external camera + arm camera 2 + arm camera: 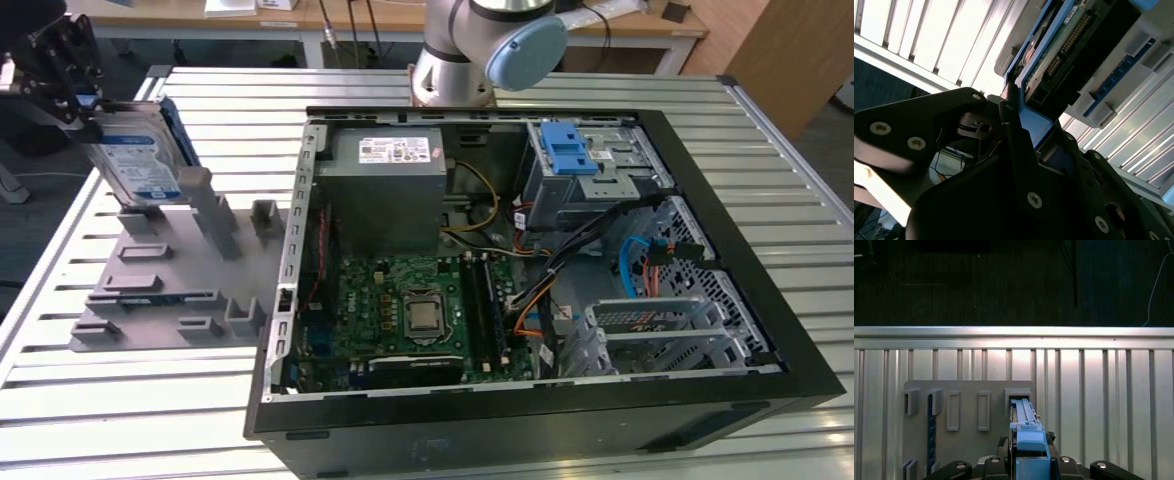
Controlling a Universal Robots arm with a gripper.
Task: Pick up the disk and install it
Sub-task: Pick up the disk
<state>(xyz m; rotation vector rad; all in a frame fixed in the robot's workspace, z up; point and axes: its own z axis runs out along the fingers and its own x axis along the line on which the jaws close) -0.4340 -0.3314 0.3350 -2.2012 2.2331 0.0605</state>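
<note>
- Jaws of the gripper (80,108) are clamped on the upper edge of the disk (139,160), pinching its blue bracket.
- The disk stands upright on edge over the back end of the grey holder rack (174,290). Its lower edge is level with the rack's slot posts, and I cannot tell whether it touches them.
- An open computer case (534,250) lies just beside the rack, on the exterior view's right.
- Rack and case both rest on a slatted metal table (134,420).
</note>
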